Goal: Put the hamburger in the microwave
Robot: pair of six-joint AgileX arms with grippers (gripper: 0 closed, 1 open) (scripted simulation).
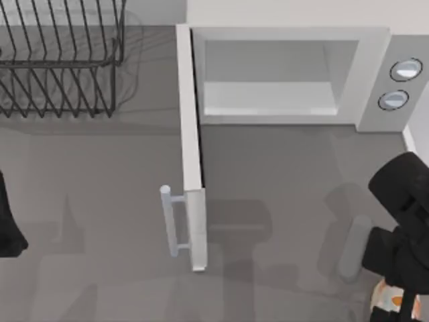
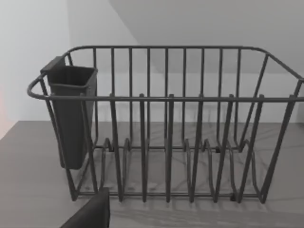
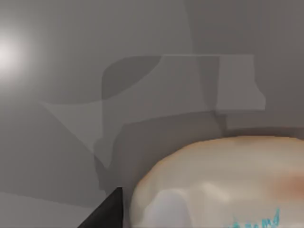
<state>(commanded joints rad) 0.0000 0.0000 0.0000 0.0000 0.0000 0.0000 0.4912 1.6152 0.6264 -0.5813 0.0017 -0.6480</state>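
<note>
My right gripper sits over the hamburger at the bench's near right edge — finger state I cannot tell. The microwave door stands wide, open bench between. Turquoise writing on the hamburger — unreadable.

White microwave with pale grey handle and two silver-blue dials. Black wire rack on grey table. Whitish-tan hamburger with orange patches.

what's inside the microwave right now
The microwave stands with its door swung open, and the visible cavity floor holds nothing. The hamburger sits on the table near the bottom right corner, partly covered by the right gripper.
</note>
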